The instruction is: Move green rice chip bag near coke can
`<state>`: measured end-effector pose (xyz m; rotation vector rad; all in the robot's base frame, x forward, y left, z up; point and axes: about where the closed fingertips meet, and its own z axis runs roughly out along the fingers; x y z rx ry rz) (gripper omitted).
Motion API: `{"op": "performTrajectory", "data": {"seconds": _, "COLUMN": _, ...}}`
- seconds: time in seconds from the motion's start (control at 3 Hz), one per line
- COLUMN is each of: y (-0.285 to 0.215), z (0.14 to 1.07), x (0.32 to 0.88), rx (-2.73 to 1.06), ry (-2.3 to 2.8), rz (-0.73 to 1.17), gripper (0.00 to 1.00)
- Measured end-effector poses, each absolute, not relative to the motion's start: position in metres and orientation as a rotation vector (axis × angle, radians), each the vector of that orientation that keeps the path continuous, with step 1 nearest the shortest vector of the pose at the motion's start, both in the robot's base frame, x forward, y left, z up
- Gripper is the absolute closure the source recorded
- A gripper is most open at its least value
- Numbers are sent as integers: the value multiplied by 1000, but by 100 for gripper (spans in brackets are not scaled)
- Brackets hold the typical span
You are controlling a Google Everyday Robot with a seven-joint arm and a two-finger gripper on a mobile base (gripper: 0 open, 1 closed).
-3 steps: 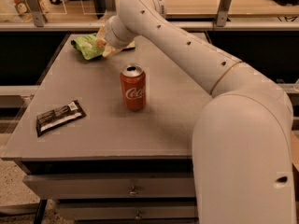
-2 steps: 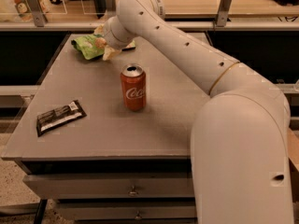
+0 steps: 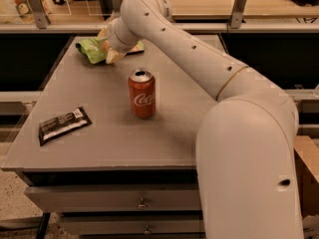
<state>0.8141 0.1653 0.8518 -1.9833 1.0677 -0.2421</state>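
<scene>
The green rice chip bag point(image 3: 91, 51) lies crumpled at the far left of the grey table point(image 3: 99, 143). My gripper point(image 3: 108, 46) is over the bag's middle, with the bag's right end showing past the wrist. The coke can point(image 3: 142, 93) stands upright in the middle of the table, well in front of the bag and apart from it. My white arm reaches from the lower right across the table's right side to the far left.
A black-and-white wrapped bar point(image 3: 64, 125) lies flat near the table's front left edge. The bag's dark-edged right end point(image 3: 135, 48) shows just right of my wrist. A rail with posts point(image 3: 239, 6) runs behind the table. Drawers point(image 3: 142, 203) sit under the front edge.
My wrist has shifted slightly to the left against the bag. The bag, the can and the bar have stayed in place.
</scene>
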Motion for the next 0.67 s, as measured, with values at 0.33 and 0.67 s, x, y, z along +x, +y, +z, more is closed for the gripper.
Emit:
{"op": "performTrajectory", "data": {"seconds": 0.33, "y": 169, "z": 851, "x": 817, "rx": -1980, "ry": 1068, "rz": -238, "gripper": 68}}
{"op": "performTrajectory", "data": {"seconds": 0.67, "y": 170, "z": 851, "x": 818, "rx": -1984, "ry": 1069, "rz": -237, "gripper": 76}}
